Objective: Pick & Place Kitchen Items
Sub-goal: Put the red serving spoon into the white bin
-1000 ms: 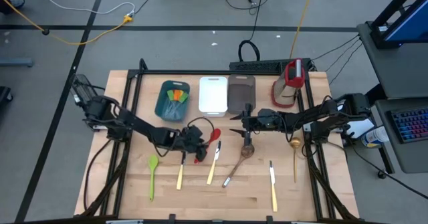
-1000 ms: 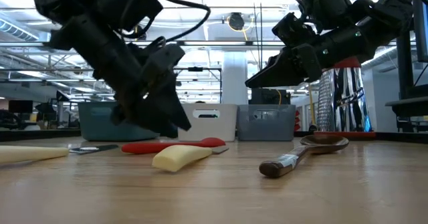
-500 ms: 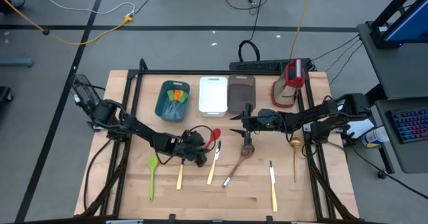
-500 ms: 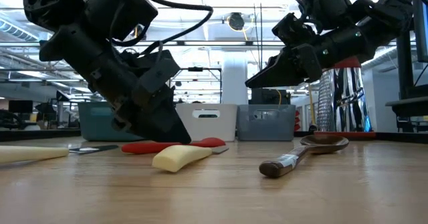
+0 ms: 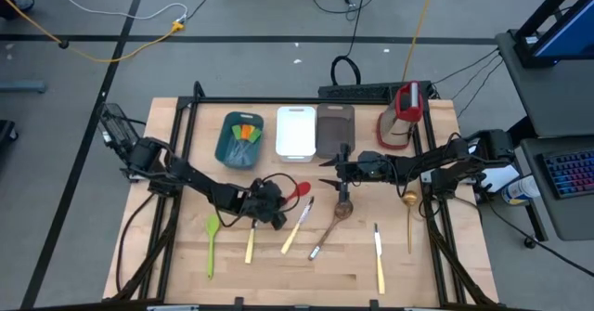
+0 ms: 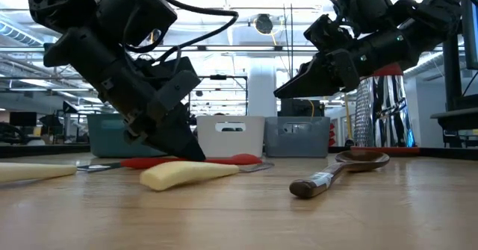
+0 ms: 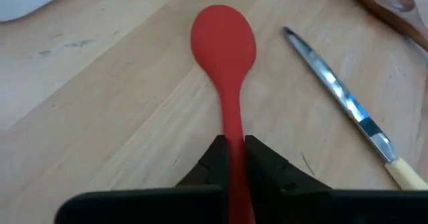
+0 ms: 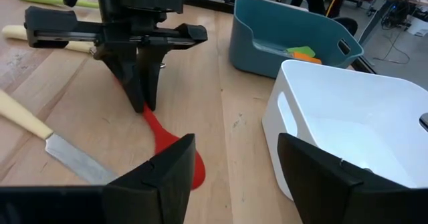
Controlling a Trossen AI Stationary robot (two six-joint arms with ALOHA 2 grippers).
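A red spoon (image 5: pixel 299 190) lies on the wooden table near its middle, bowl toward the far right. My left gripper (image 5: pixel 276 211) is down at the table and shut on the spoon's handle. A pale-handled knife (image 5: pixel 297 226) lies just right of it. My right gripper (image 5: pixel 327 174) is open and empty above the table, near a wooden spoon (image 5: pixel 342 207). A teal tray (image 5: pixel 239 139) at the back holds orange, green and yellow spatulas. My left gripper pinches the red spoon's handle (image 7: pixel 231 142) between its two fingers, some way back from the bowl (image 7: pixel 223 38). The fingers (image 6: pixel 173 134) slant down from the table's left. The spoon lies flat on the table, its bowl (image 8: pixel 182 158) ahead of the fingers.
A white tray (image 5: pixel 295 132) and a grey-brown tray (image 5: pixel 335 130) stand beside the teal one, a red-and-white upright object (image 5: pixel 404 116) at the back right. A green spoon (image 5: pixel 212 241), more knives (image 5: pixel 250 242) (image 5: pixel 378 253) and a gold spoon (image 5: pixel 408 213) lie along the near half.
My left gripper has come down and a little toward the near edge, onto the red spoon's handle. The pale-handled knife beside it has turned on the table, its handle end swinging toward the left edge.
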